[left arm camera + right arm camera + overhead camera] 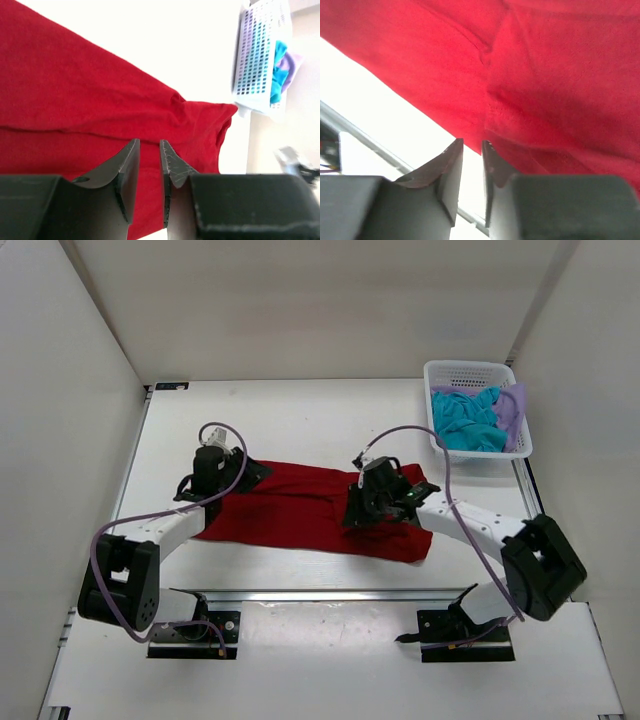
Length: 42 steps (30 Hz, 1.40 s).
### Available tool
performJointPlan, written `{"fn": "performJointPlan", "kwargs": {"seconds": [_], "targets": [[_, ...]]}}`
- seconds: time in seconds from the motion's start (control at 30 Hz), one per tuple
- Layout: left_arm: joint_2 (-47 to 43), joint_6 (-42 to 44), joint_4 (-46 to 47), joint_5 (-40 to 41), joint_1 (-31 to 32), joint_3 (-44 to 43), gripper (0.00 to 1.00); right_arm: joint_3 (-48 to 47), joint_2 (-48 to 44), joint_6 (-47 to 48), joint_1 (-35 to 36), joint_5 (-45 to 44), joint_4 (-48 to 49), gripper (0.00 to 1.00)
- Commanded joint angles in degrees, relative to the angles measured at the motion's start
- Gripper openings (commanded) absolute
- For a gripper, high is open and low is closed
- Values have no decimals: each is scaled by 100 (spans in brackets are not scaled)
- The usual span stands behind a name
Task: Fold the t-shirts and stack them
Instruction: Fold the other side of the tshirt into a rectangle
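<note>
The red t-shirt (pixel 300 510) lies spread as a long band across the middle of the table. It fills part of the left wrist view (pixel 75 90) and the right wrist view (pixel 560 75). My left gripper (pixel 240 475) hovers over the shirt's left end; its jaws (pixel 150 142) stand a little apart with nothing between them. My right gripper (pixel 360 512) is over the shirt's right part near its front hem; its jaws (pixel 472 142) stand a little apart and empty. The teal-blue t-shirt (pixel 468 420) and the lavender t-shirt (pixel 512 405) lie crumpled in the basket.
The white mesh basket (pixel 470 367) stands at the back right corner, also in the left wrist view (pixel 250 60). A metal rail (pixel 330 595) runs along the table's near edge. White walls enclose the left, back and right sides.
</note>
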State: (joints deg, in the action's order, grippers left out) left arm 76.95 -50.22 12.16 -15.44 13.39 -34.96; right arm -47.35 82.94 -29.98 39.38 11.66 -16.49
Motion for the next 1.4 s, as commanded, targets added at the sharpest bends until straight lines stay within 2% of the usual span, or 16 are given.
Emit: {"fn": "performJointPlan", "kwargs": {"seconds": [0.0, 0.03, 0.1, 0.17, 0.23, 0.3, 0.4, 0.6, 0.7, 0.83, 0.97, 1.03, 1.13, 1.2, 1.3, 1.37], "targets": [[-224, 38, -109, 59, -99, -222, 33, -55, -654, 237, -342, 363, -11, 22], [-215, 47, -126, 76, -39, -248, 33, -107, -795, 360, -534, 328, -90, 24], [-102, 73, -83, 155, 14, -335, 33, 6, -910, 440, -930, 371, 39, 22], [117, 161, -135, 321, 120, -501, 34, 25, -806, 458, -1378, 521, 294, 12], [425, 284, -336, 393, 182, -722, 33, -81, -587, 571, -1398, 399, 322, 4], [872, 328, -337, 349, 208, -985, 34, -195, -148, 738, -1196, -56, 165, 0], [1277, 372, -320, 384, 156, -1118, 34, 14, 82, 696, -950, -408, 198, 0], [1884, 65, 22, -11, -116, -855, 33, 1148, -531, 186, -291, -910, 550, 0], [2034, -5, 180, -108, -328, -662, 33, 1648, -743, -43, -229, -938, 664, 0], [2123, -251, 409, -354, -618, -355, 32, 2002, -1050, -35, -413, -700, 622, 1], [1816, -366, 639, -381, -689, -195, 31, 1686, -1674, 202, -737, -587, 278, 13], [1500, -226, 411, -206, -601, -283, 32, 1676, -1745, 256, -1297, -130, 506, 14], [1131, -67, 261, -12, -311, -371, 33, 1327, -1300, 343, -1704, -102, 858, 10], [919, 29, 190, -73, -66, -423, 33, 975, -624, 387, -1924, -50, 1286, 5], [630, 257, -81, -134, 329, -564, 34, 562, 289, 282, -1995, -190, 1858, 4], [471, 371, -161, -134, 515, -512, 34, 194, 965, 212, -2074, -129, 1886, 2]]}}
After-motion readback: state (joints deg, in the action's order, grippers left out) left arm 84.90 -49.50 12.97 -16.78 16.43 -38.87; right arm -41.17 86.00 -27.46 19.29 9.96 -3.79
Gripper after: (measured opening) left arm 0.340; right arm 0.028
